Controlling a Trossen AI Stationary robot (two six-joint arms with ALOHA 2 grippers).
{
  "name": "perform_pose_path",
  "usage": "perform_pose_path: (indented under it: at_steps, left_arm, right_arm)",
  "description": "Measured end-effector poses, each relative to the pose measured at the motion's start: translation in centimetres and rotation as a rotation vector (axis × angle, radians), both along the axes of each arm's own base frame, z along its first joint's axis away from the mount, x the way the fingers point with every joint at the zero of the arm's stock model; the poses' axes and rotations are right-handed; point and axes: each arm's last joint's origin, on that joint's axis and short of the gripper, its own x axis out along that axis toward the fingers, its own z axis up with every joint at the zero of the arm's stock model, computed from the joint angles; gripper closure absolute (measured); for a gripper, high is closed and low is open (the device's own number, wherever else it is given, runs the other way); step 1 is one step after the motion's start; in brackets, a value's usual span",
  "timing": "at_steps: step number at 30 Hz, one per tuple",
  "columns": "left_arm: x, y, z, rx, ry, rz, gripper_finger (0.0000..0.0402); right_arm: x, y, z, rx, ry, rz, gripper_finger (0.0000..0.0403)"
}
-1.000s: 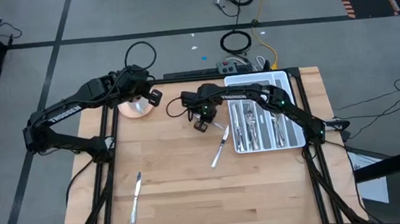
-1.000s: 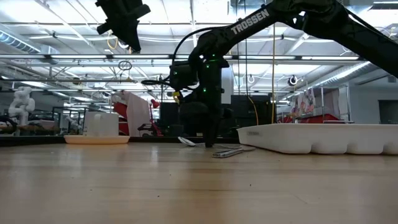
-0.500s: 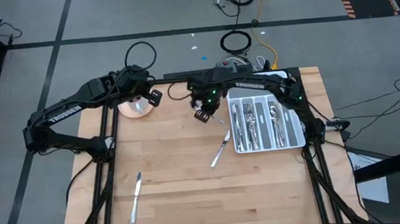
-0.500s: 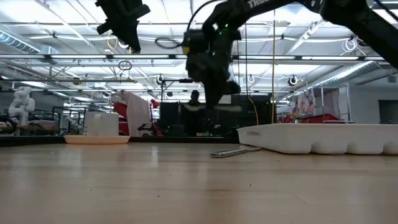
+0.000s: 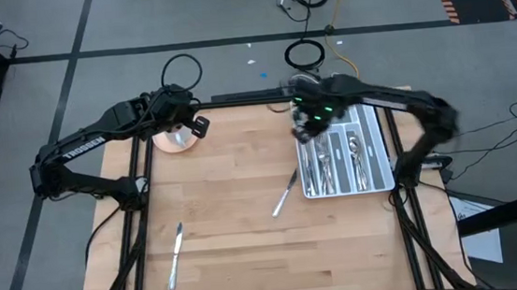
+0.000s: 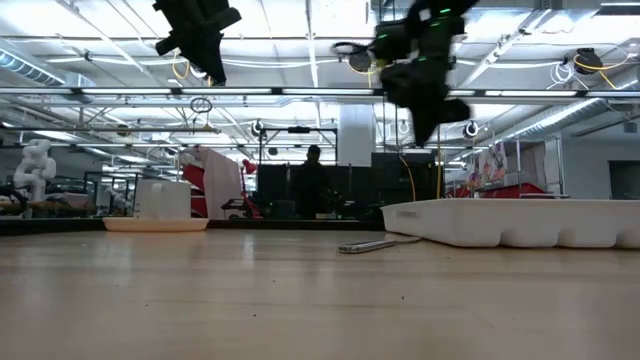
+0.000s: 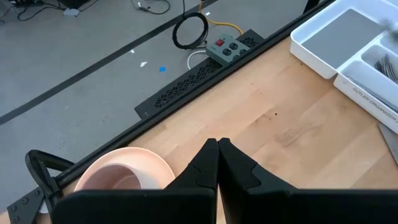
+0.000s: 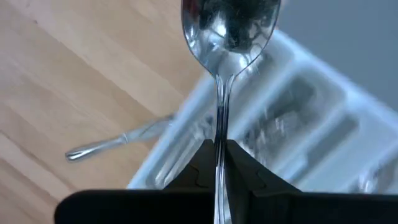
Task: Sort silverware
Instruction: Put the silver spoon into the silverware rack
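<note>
The right hand (image 8: pixel 217 149) is pinching a spoon (image 8: pixel 229 25) by its thin handle above the white tray (image 5: pixel 383 173) at the frame's upper right; it's light, stiff, slippery steel, likely swinging about that narrow grip. The left hand (image 7: pixel 217 148) is waiting closed and empty near the pink saucer (image 7: pixel 130 163)

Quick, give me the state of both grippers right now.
Left gripper: shut, holding nothing, above the pink saucer.
Right gripper: shut on a spoon, above the white tray.
</note>
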Motion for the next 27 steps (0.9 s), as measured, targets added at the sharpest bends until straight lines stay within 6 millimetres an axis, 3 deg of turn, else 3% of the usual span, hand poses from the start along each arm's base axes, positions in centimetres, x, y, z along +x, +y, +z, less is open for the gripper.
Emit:
perform_pose_path:
  at_steps: [5,10,19,27]
  left_arm:
    - [0.0,0.0,0.0,0.002,-0.004,0.000,0.0397]
    - [0.0,0.0,0.0,0.000,-0.008,0.004,0.0397]
    - [0.0,0.0,0.0,-0.001,-0.010,0.005,0.0397]
    - [0.3,0.1,0.0,0.001,-0.014,0.005,0.0397]
  right_arm:
    - [-6.0,2.8,-0.7,-0.007,-0.006,-0.241,0.0403]
    - [-9.9,5.6,-1.7,-0.013,-0.010,-0.386,0.0403]
    - [-14.3,8.9,-4.8,0.020,0.043,-0.513,0.0403]
    - [-15.2,8.8,-7.6,-0.016,0.111,-0.554,0.0403]
